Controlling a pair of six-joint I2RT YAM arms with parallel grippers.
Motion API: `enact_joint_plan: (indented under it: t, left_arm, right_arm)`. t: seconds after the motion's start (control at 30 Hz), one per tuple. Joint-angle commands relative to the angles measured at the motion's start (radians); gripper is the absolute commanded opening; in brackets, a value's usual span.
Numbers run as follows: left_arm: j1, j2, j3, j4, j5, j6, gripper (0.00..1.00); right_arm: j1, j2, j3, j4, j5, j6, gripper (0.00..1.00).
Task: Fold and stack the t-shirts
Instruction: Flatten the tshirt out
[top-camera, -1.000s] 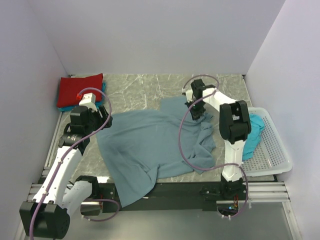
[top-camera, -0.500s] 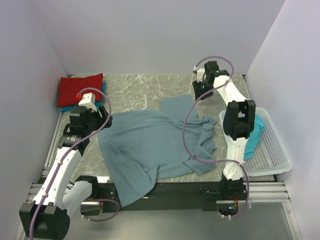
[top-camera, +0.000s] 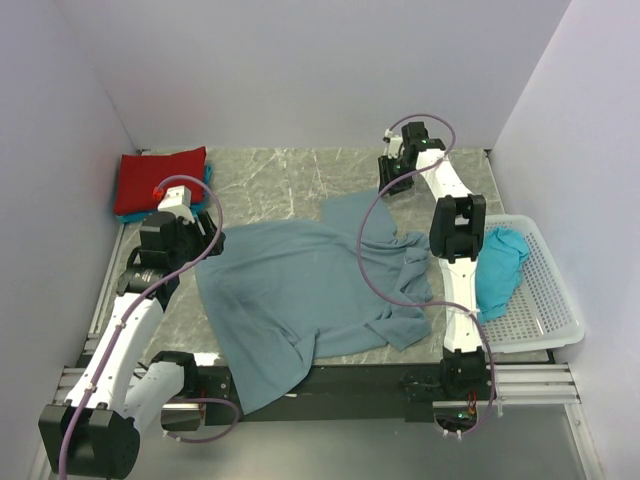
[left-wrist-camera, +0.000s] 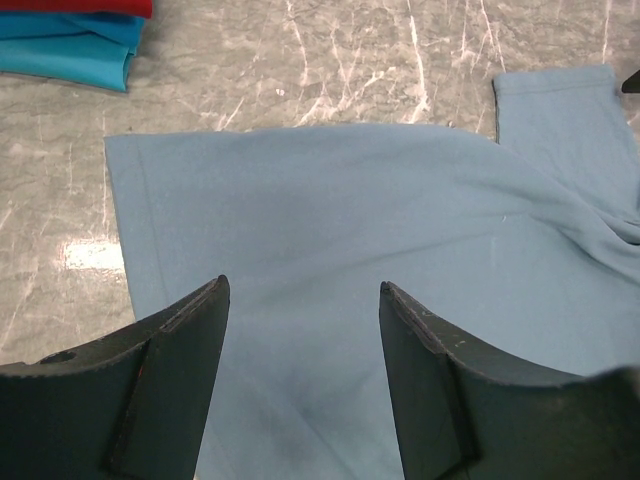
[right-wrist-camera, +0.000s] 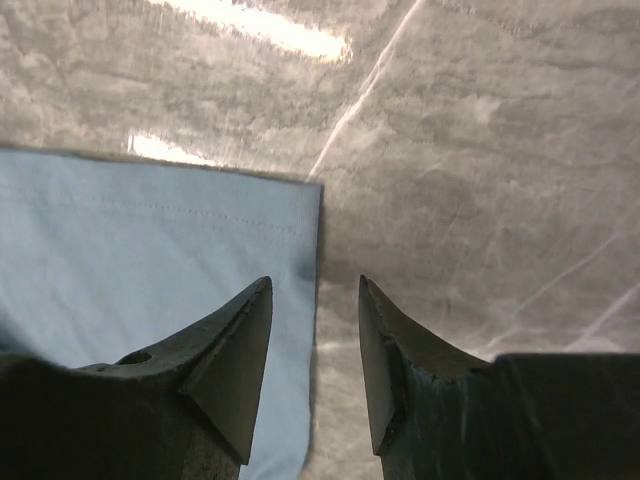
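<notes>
The slate-blue t-shirt (top-camera: 300, 290) lay spread across the middle of the overhead frame on the grey marble table (top-camera: 290, 175). One sleeve reached toward the upper right. Its right side was bunched in folds, and its lower edge draped over the table's near rim at the lower centre.

A folded red t-shirt (top-camera: 160, 180) sat in the upper left corner of that frame on top of a folded turquoise t-shirt (top-camera: 208, 178), of which only an edge showed. Another turquoise shirt (top-camera: 500, 265) lay crumpled in the white perforated basket (top-camera: 550, 310) at the right side.

The left gripper (left-wrist-camera: 302, 285) hung over the blue shirt's left part. Its fingers were spread wide and gripped nothing, and flat fabric filled the space below them. In its wrist view the red and turquoise stack showed at the upper left corner.

The right gripper (right-wrist-camera: 315, 282) was at the upper right of the overhead frame, above the end of the sleeve. Its fingers stood apart and held nothing. In its wrist view the stitched hem corner of the cloth lay under the left finger and bare marble under the right.
</notes>
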Motion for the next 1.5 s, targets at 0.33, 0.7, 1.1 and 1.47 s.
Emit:
enact_joint_plan:
  t: [0.33, 0.7, 1.1, 1.47]
  left_arm:
    - [0.001, 0.019, 0.026, 0.021, 0.003, 0.016, 0.67]
    - [-0.001, 0.028, 0.028, 0.024, 0.001, 0.015, 0.67]
    - [-0.001, 0.030, 0.028, 0.024, -0.002, 0.016, 0.67]
    - [0.001, 0.036, 0.026, 0.022, -0.010, 0.015, 0.67]
  right_arm:
    - [0.031, 0.080, 0.163, 0.039, 0.026, 0.020, 0.45]
    - [0.039, 0.099, 0.169, 0.033, 0.022, -0.008, 0.45]
    - [0.048, 0.128, 0.209, -0.030, 0.029, -0.034, 0.44]
    - [0.053, 0.122, 0.192, -0.049, 0.017, -0.060, 0.21]
